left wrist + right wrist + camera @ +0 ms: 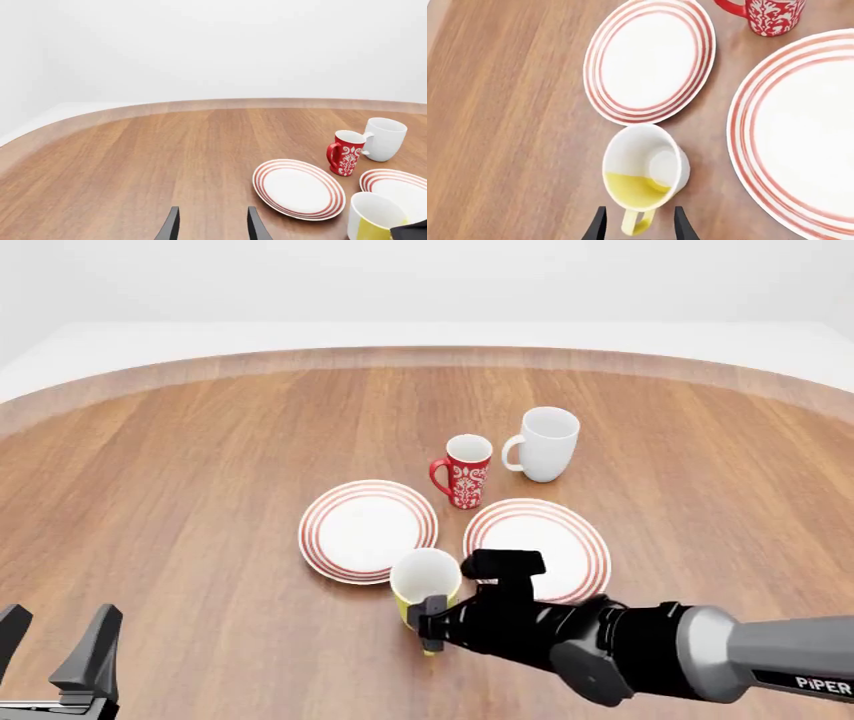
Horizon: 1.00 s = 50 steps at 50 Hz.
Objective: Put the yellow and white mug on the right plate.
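Note:
The yellow and white mug (424,583) stands upright on the table, just in front of the gap between the two plates. The right wrist view shows its white inside (644,170), and it also appears in the left wrist view (371,217). My right gripper (430,628) is open, with its fingers (598,226) on either side of the yellow handle and not closed on it. The right plate (550,528) lies just right of the mug and is bare (800,135). My left gripper (54,645) is open and empty at the near left, far from the mug.
The look-alike left plate (367,530) lies left of and behind the mug. A red mug with white pattern (466,472) stands behind the two plates, and a larger white mug (545,443) stands to its right. The table's curved far edge (427,355) runs across the back.

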### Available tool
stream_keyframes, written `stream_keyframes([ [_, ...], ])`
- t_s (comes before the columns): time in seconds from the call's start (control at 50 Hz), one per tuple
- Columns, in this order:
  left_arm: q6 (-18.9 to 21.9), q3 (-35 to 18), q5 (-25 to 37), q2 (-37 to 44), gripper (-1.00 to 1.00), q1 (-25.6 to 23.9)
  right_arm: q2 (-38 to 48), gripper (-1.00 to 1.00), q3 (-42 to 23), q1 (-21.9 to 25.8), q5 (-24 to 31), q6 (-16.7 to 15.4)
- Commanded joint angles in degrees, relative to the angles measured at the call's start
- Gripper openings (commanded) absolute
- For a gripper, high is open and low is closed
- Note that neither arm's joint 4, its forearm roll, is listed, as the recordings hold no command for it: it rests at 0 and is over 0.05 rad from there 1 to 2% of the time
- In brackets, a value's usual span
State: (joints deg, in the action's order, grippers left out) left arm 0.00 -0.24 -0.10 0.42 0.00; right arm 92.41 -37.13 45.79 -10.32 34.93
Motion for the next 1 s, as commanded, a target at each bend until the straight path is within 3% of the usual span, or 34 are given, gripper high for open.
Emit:
stream_keyframes([
  [0.02, 0.0, 0.0, 0.0, 0.0, 1.00, 0.0, 1.4, 1.00, 0.5, 0.0, -1.5, 0.8],
  [1.0, 0.0, 0.0, 0.0, 0.0, 1.00, 0.0, 5.3, 1.00, 2.2, 2.8, -5.7, 3.3],
])
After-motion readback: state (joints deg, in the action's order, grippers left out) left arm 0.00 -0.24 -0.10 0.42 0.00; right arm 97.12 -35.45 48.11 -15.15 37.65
